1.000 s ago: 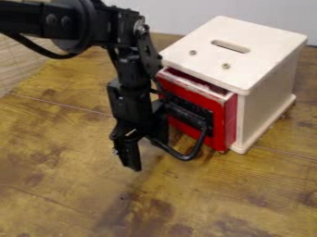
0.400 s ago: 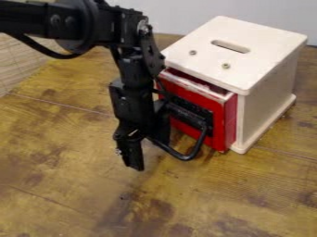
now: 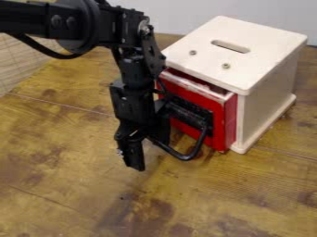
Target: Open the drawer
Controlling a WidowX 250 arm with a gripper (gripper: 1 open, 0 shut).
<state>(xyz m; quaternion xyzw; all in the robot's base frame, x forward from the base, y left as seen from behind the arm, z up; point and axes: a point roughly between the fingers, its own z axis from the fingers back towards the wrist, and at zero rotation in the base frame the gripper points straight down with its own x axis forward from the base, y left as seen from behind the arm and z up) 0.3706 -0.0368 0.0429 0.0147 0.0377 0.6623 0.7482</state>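
Setting: a worn wooden table [image 3: 74, 199] seen from above and in front, with one black robot arm [image 3: 93, 23] reaching in from the upper left.

Box: a cream-white cube [image 3: 254, 83] stands on the right half of the table, a slot in its top; it houses the drawer.

Drawer: the red-fronted drawer [image 3: 198, 109] sits in the box's left-facing side. It juts out a little past the box face, so it looks partly open, not fully pulled.

Handle: a large black rounded loop [image 3: 186, 139] sticks out from the drawer front toward the near left, giving the arm something to hook or grip.

Gripper: the gripper [image 3: 129, 155] hangs pointing straight down, at the left end of the handle loop, its tip close above the table.

Jaws: they look apart, but the dark fingers blur into one shape, so I cannot tell for certain. The left end of the handle loop runs between them.

Contact: the arm's lower body overlaps the near side of the loop in this view; whether it touches or hooks the handle cannot be told.

Likely reason for the pose: standing low at the loop suits dragging the handle outward, away from the box, along the drawer's slide.

Progress: by my judgement, the drawer has more travel left.
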